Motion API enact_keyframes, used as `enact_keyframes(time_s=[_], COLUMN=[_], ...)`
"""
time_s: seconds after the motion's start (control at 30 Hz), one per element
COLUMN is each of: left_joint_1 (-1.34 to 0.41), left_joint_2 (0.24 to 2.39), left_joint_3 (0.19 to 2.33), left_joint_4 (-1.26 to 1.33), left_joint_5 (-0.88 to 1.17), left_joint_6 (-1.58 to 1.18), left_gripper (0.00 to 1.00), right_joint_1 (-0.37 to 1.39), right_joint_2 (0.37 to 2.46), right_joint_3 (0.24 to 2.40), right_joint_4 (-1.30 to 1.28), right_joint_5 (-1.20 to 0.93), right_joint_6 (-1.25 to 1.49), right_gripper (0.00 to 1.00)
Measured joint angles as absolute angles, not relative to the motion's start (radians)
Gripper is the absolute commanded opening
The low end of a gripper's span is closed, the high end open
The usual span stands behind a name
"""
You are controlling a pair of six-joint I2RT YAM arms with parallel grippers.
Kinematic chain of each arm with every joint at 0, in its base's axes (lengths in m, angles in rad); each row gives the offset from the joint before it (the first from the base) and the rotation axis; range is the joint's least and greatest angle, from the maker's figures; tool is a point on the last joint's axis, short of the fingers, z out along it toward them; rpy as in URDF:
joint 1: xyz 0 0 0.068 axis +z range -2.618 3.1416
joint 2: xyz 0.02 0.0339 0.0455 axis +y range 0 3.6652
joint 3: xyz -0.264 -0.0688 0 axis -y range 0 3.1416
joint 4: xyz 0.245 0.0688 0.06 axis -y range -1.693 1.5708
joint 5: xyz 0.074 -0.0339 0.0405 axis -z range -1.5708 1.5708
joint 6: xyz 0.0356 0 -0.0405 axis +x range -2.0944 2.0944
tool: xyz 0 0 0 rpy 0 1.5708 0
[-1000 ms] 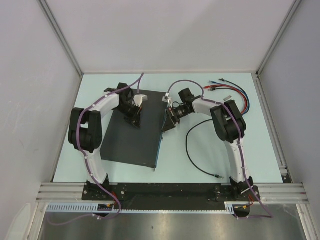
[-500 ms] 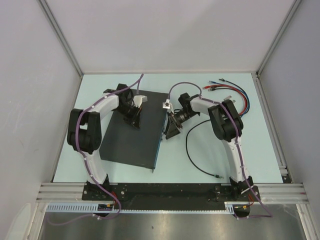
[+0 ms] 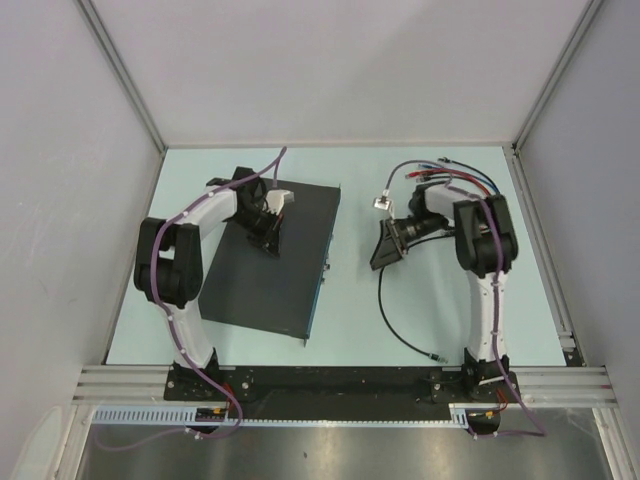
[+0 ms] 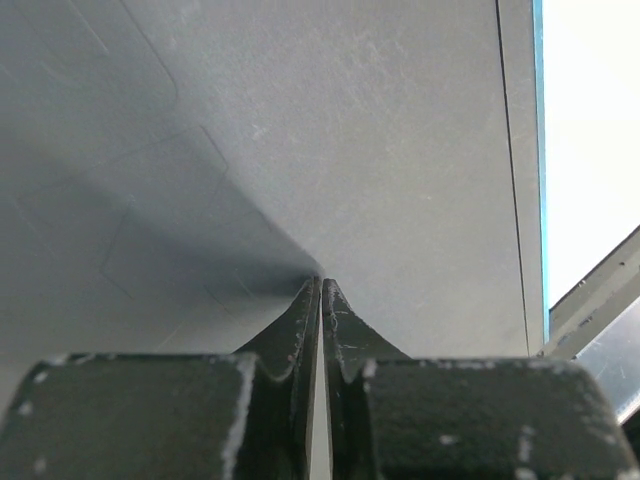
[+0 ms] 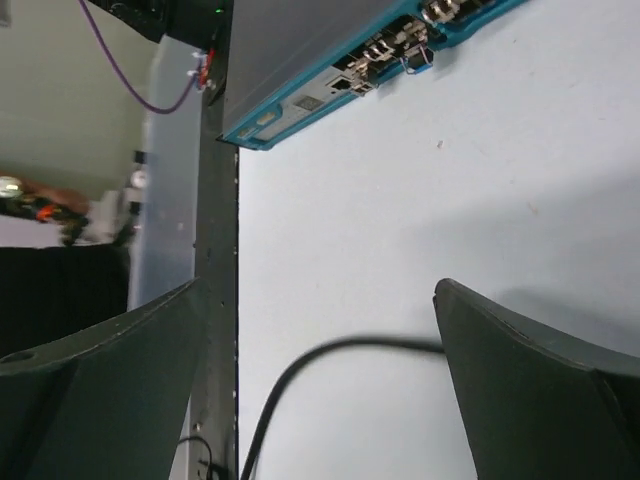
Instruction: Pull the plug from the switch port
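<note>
Here the left gripper [image 4: 320,287] is clenched shut, its tips on the top of the switch [image 3: 270,270], which lies on the left half of the table [image 3: 345,330]. The right gripper [image 3: 383,248] gapes wide, holding nothing, apart from the switch's socket face, over a black cable [image 3: 386,312]; coloured cables [image 3: 478,187] lie near the far right corner.

All three views share the switch [image 3: 275,270]: top external looks steeply down over the whole table [image 3: 345,340], left wrist sits close against its black top, right wrist looks low across the table toward its socket face.
</note>
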State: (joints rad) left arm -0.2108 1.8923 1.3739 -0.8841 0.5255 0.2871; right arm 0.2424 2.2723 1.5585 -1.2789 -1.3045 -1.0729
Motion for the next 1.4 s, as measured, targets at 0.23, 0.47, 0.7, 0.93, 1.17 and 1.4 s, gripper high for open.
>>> enact_keyframes(time_s=[0.23, 0.47, 0.7, 0.93, 1.17, 1.4], left_joint_1=[-0.214, -0.256, -0.262, -0.262, -0.262, -0.258], left_joint_2=[1.884, 1.736, 1.692, 1.692, 1.655, 1.583], left_joint_3=[1.389, 1.39, 1.376, 1.357, 1.291, 1.251], left_joint_4=[-0.867, -0.817, -0.771, -0.768, -0.764, -0.741], left_joint_5=[0.47, 0.329, 0.31, 0.31, 0.309, 0.319], left_joint_6=[0.265, 0.226, 0.209, 0.21, 0.21, 0.209], left_gripper=[0.0, 0.0, 0.0, 0.0, 0.0, 0.0], right_joint_1=[0.23, 0.358, 0.489, 0.598, 0.635, 0.676], right_joint_2=[1.573, 1.323, 1.539, 1.705, 1.811, 1.862], right_joint_3=[1.287, 1.182, 1.143, 1.083, 1.083, 1.084], right_joint_4=[-0.677, 0.044, -0.12, -0.219, -0.178, -0.159], right_joint_5=[-0.822, -0.469, -0.587, -0.61, -0.574, -0.516], right_joint_6=[-0.641, -0.394, -0.471, -0.532, -0.537, -0.551], right_gripper=[1.0, 0.81, 0.63, 0.57, 0.57, 0.56])
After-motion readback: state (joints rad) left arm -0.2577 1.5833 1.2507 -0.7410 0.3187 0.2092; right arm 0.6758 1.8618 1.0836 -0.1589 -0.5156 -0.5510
